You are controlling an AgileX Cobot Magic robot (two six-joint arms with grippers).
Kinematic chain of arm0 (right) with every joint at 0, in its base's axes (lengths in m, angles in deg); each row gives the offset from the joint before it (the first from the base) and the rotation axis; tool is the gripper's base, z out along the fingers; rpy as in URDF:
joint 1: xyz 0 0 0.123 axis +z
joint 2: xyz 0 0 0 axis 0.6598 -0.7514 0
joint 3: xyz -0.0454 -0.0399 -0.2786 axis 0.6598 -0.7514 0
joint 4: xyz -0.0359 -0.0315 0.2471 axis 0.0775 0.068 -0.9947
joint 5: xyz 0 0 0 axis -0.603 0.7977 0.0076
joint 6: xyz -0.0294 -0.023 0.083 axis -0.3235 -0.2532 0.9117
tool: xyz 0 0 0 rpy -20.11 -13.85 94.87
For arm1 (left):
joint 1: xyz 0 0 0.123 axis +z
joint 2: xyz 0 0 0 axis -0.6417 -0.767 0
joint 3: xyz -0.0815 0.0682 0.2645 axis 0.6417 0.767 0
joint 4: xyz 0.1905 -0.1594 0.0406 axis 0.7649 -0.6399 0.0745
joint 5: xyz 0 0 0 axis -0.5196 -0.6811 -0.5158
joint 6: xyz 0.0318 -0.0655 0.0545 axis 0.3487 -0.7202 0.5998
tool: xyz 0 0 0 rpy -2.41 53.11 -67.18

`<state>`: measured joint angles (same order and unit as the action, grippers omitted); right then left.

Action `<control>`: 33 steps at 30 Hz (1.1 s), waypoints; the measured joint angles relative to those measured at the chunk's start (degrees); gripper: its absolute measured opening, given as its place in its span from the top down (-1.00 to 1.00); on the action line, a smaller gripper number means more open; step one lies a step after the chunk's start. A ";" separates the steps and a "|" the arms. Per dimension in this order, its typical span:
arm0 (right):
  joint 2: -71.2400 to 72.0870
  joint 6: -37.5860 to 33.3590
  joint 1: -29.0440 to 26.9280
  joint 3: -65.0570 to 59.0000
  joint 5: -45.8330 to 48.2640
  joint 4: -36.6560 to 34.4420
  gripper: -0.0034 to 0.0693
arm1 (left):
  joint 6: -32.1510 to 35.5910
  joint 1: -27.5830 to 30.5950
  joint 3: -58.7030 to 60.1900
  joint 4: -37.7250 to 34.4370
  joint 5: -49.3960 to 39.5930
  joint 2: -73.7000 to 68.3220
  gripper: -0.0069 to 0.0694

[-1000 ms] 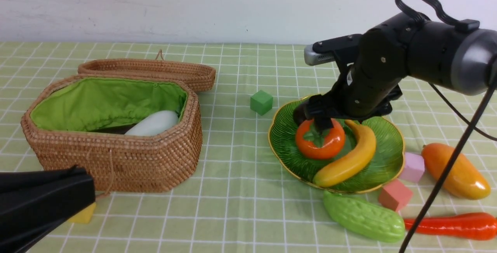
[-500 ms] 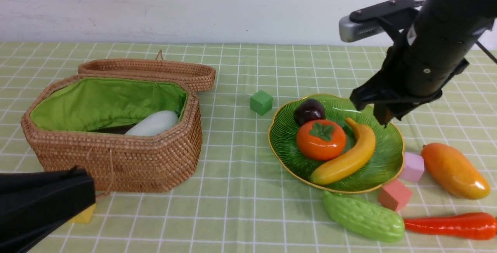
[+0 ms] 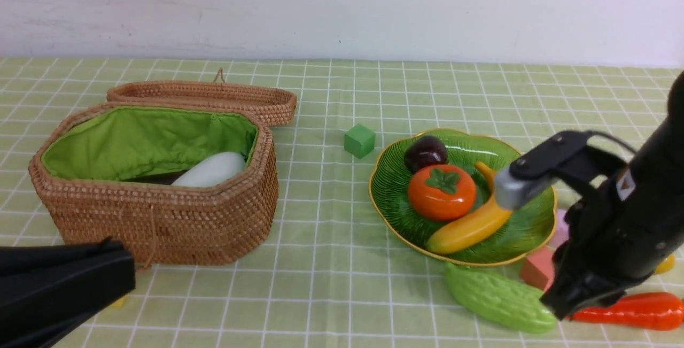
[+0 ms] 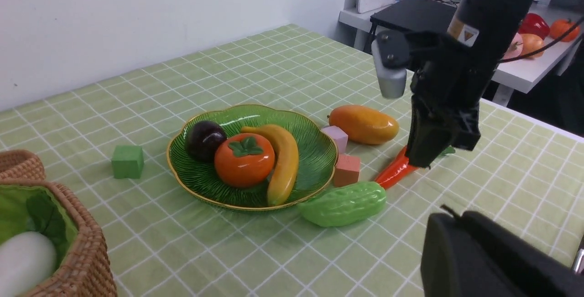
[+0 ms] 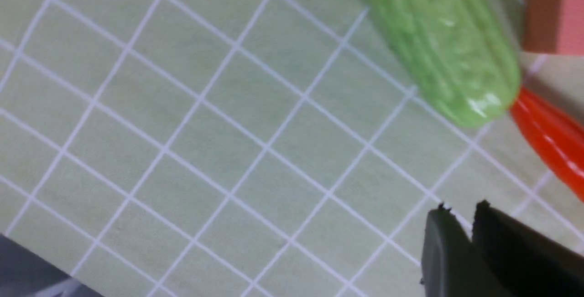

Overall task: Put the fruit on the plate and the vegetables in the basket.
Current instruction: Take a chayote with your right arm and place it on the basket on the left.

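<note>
Down at the near right, the right gripper (image 3: 558, 305) hangs with its black jaws pinched almost together and empty, tip just over the long red-orange carrot (image 3: 636, 309) beside the bumpy light green gourd (image 3: 497, 299). The wavy gold-rimmed green leaf plate (image 3: 398, 203) carries the dark purple mangosteen (image 3: 425, 153), round orange persimmon (image 3: 442, 193) and yellow banana (image 3: 470, 225); the orange-yellow mango (image 4: 363, 124) lies just beside it. The white radish (image 3: 211, 170) sits in the green-lined brown wicker basket (image 3: 160, 219). The left gripper (image 3: 115, 276) is closed, raised in front of the basket

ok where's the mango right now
The mango lies on the table to the robot's right of the plate, next to the pale pink cube; in the front view the right arm hides most of it.
</note>
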<state>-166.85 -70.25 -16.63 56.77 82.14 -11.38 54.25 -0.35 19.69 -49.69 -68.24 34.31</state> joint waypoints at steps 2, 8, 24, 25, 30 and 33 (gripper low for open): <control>-2.91 -7.07 0.00 -1.14 -4.35 -1.68 0.16 | 0.03 0.00 0.00 -0.02 -0.26 0.00 0.82; -9.28 -13.37 0.00 -1.35 -8.41 -0.94 -0.52 | 0.24 0.00 0.00 -0.02 -0.81 0.00 0.82; -15.65 -14.25 -0.04 -0.80 -15.10 4.76 -0.58 | 0.27 0.00 0.00 -0.02 -4.13 0.00 0.82; -15.71 -14.25 -0.04 -0.80 -15.21 4.89 -0.58 | 0.27 0.00 0.00 -0.02 -4.23 0.00 0.82; -15.89 -13.10 -0.04 -0.80 -15.83 5.50 -0.58 | 0.27 0.00 0.00 -0.02 -6.83 0.00 0.81; -15.93 -12.74 -0.04 -0.80 -16.34 5.88 -0.58 | 0.27 0.00 0.00 -0.02 -7.15 0.00 0.81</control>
<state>-182.78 -82.99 -16.67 55.97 65.79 -5.50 54.52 -0.35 19.69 -49.71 -75.39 34.31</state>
